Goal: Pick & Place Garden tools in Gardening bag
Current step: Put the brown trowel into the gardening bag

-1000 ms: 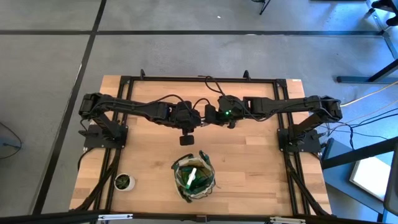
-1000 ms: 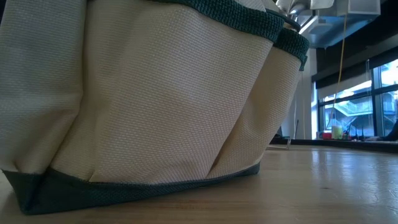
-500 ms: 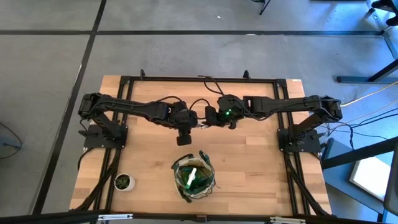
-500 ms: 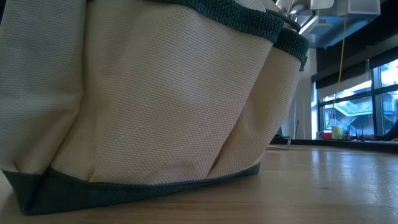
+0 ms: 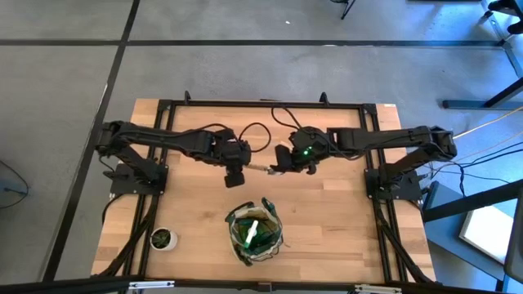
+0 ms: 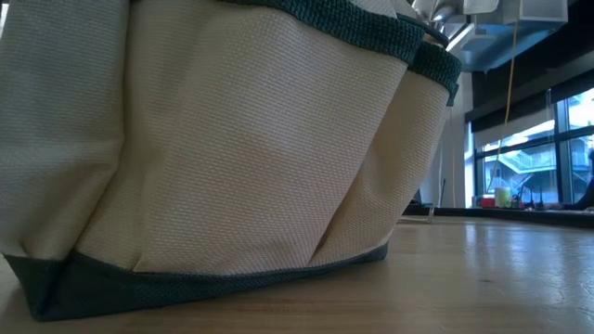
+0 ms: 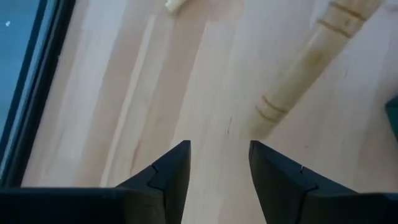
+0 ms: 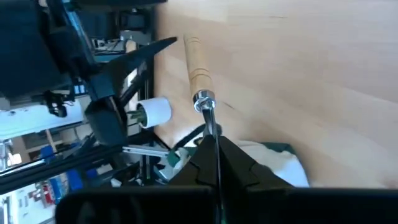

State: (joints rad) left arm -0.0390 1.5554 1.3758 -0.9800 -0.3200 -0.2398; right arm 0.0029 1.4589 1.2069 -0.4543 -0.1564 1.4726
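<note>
So we've got both arms meeting over the middle of the counter (image 5: 327, 204), toward the far half. The right pincer (image 5: 282, 162) is clamped shut on the thin metal shank of a wooden-handled tool (image 8: 200, 68), and the tool's handle sticks out toward the left arm. The left pincer (image 5: 234, 174) sits just beside that handle's free end with its fingers (image 7: 171, 174) parted; from its own wrist camera the handle (image 7: 305, 62) lies ahead of the gap and off to one side, not between the fingers, nothing gripped.

The gardening bag (image 5: 255, 231) stands upright near the front edge, roughly centered, mouth open upward with green and white stuff poking out. There's a clear strip of bare wood between the bag and the 2 pincers. A small potted plant (image 5: 163, 238) sits toward the front left corner, well apart from the bag. The back edge and both side edges are lined by a black frame (image 5: 261, 104), and the arm bases sit at the 2 sides.

From counter height the bag's khaki side (image 6: 232, 139) with its dark green trim fills most of the view, so we can't see the arms there. The counter is light wood planks; around it is grey floor (image 5: 245, 65), and windows (image 6: 529, 158) show far off in the room
</note>
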